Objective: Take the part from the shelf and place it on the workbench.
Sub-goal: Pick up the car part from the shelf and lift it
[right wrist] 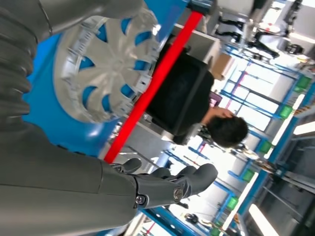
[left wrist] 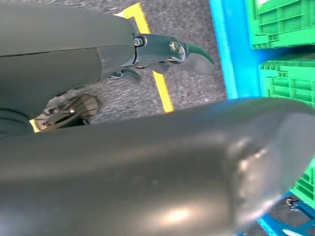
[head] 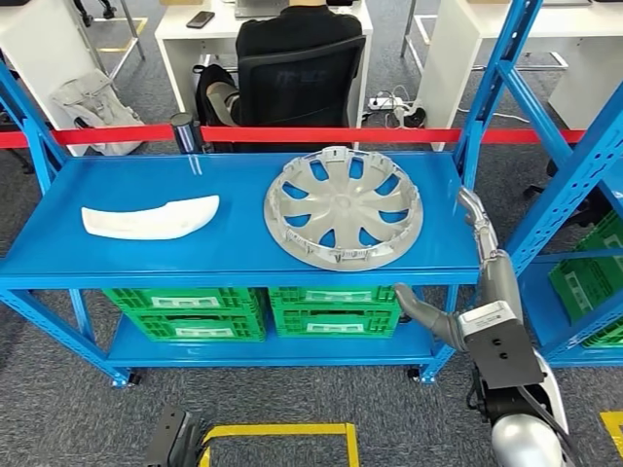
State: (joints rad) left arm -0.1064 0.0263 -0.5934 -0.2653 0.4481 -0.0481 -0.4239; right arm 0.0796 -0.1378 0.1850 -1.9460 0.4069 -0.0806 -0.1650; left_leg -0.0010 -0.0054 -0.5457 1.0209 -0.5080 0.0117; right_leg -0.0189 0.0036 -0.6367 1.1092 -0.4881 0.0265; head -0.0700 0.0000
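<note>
A silver wheel cover [head: 343, 207] lies flat on the top board of the blue shelf [head: 235, 255], towards its right end. A white curved part [head: 151, 217] lies on the same board at the left. My right hand [head: 470, 282] is raised at the shelf's right front corner, just right of the wheel cover and apart from it. Its fingers are spread and it holds nothing. The right wrist view has the wheel cover [right wrist: 108, 64] beyond the extended fingers [right wrist: 167, 184]. My left hand [head: 172, 438] hangs low over the floor, and its fingers [left wrist: 174, 51] grip nothing.
Green crates [head: 191, 311] fill the shelf's lower board. A red barrier tape [head: 331, 134] runs behind the shelf, and a person sits in a black chair [head: 301, 78] beyond it. A second blue rack with green crates [head: 588, 282] stands at the right. Yellow floor tape [head: 279, 430] marks the carpet.
</note>
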